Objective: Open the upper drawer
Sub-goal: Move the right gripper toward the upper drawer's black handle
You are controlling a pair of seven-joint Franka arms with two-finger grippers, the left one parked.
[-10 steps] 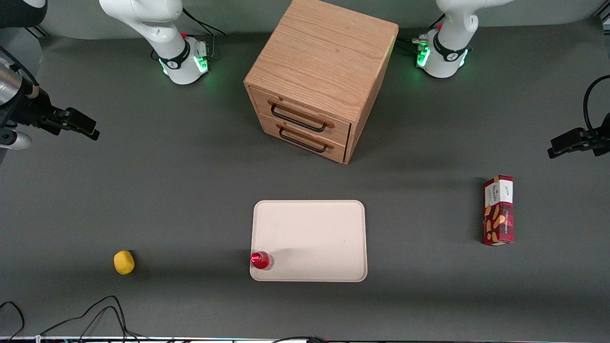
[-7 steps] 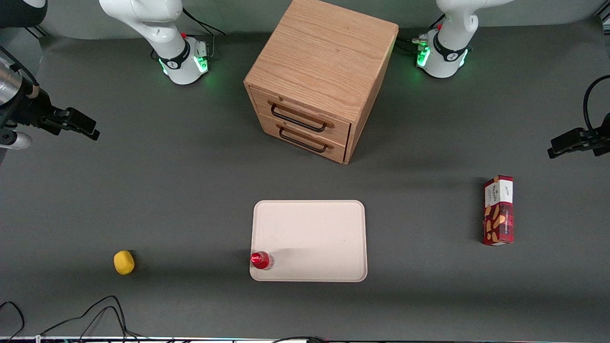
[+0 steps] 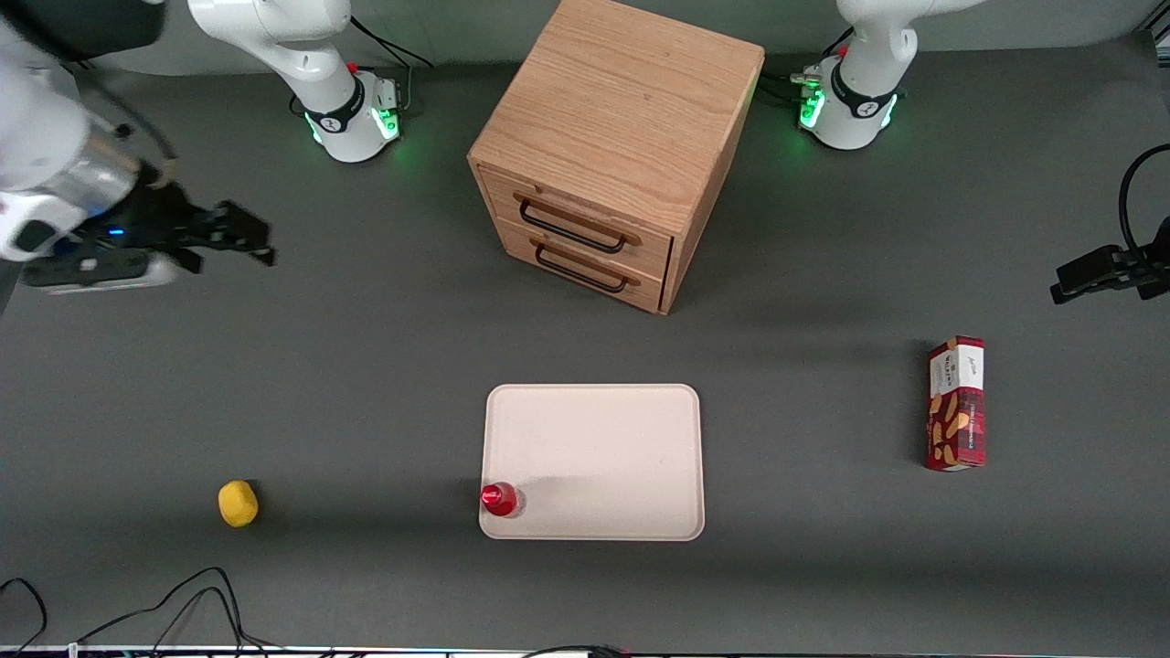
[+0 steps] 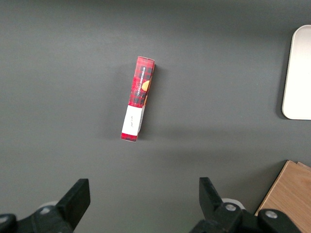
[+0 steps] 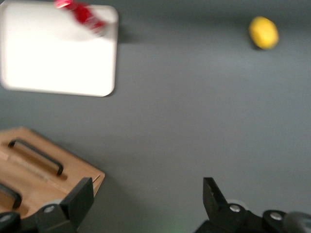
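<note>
We are holding our gripper (image 3: 251, 239) above the table toward the working arm's end, its fingers (image 5: 80, 196) standing wide apart, while the upper drawer (image 3: 578, 222) is sitting closed in the cabinet (image 3: 622, 119).

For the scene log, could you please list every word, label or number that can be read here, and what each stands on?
Red plaid snack box: print on its white end and side, too small to read.
Small red-capped bottle on the cream tray: white cap mark, unreadable.
Oak cabinet's upper drawer: no text.
Right arm's open tool: no text.
</note>
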